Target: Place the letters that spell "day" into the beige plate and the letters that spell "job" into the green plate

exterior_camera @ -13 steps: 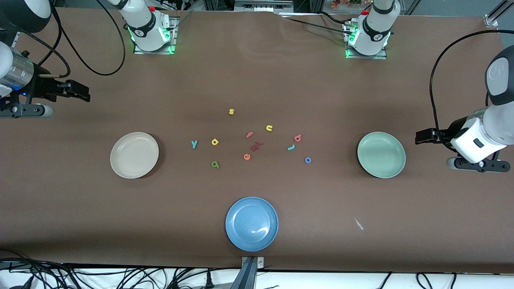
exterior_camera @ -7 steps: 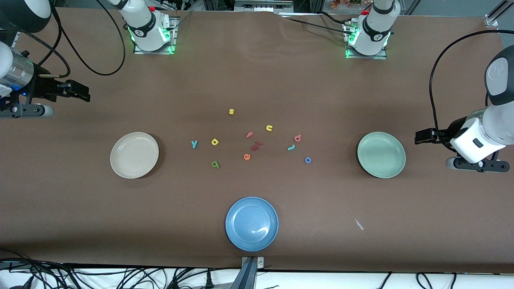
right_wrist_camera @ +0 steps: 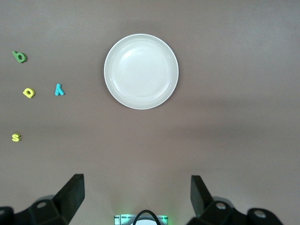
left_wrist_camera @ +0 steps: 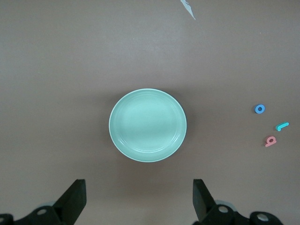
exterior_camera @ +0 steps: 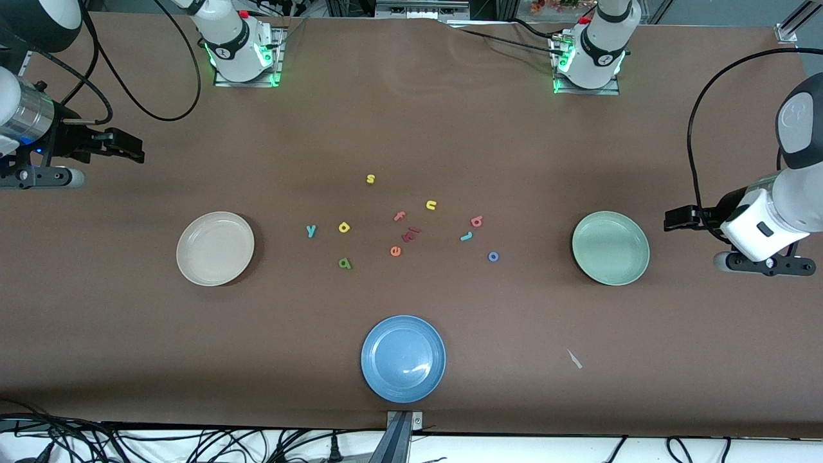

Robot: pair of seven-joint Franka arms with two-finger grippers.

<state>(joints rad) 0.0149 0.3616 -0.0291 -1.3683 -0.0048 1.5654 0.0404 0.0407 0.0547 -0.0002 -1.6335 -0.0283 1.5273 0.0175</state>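
1. Nothing on the tabletop has shifted since the earlier frames; only the left arm's wrist has edged very slightly, and both arms wait at the two ends of the table.
2. Left gripper (exterior_camera: 672, 220) hangs over the tabletop at the left arm's end, just outside the green plate (exterior_camera: 611, 278), its fingers spread wide and holding nothing; right gripper (exterior_camera: 132, 149) hangs over the right arm's end, fingers likewise spread and empty.
3. Done so far: none of it, I judge; the beige plate (exterior_camera: 215, 278) and the green plate are both bare.
4. Left to do, "day": the teal y (exterior_camera: 311, 230), yellow a (exterior_camera: 344, 226) and green d (exterior_camera: 344, 262) lie apart near the middle of the tabletop, toward the beige plate.
5. Left to do, "job": the teal j (exterior_camera: 466, 236), salmon b (exterior_camera: 476, 221) and blue o (exterior_camera: 493, 256) lie toward the green plate; j and b sit close together, o nearer the front camera.
6. Distractors between the two groups: yellow s (exterior_camera: 370, 179) and u (exterior_camera: 431, 205), orange-red f (exterior_camera: 399, 216) and e (exterior_camera: 395, 251), dark red pieces (exterior_camera: 410, 234); a blue plate (exterior_camera: 403, 389) sits near the front edge.
7. Surface: plain brown matte covering, with a small pale scrap (exterior_camera: 574, 359) toward the front edge; cables trail along the table's edges.
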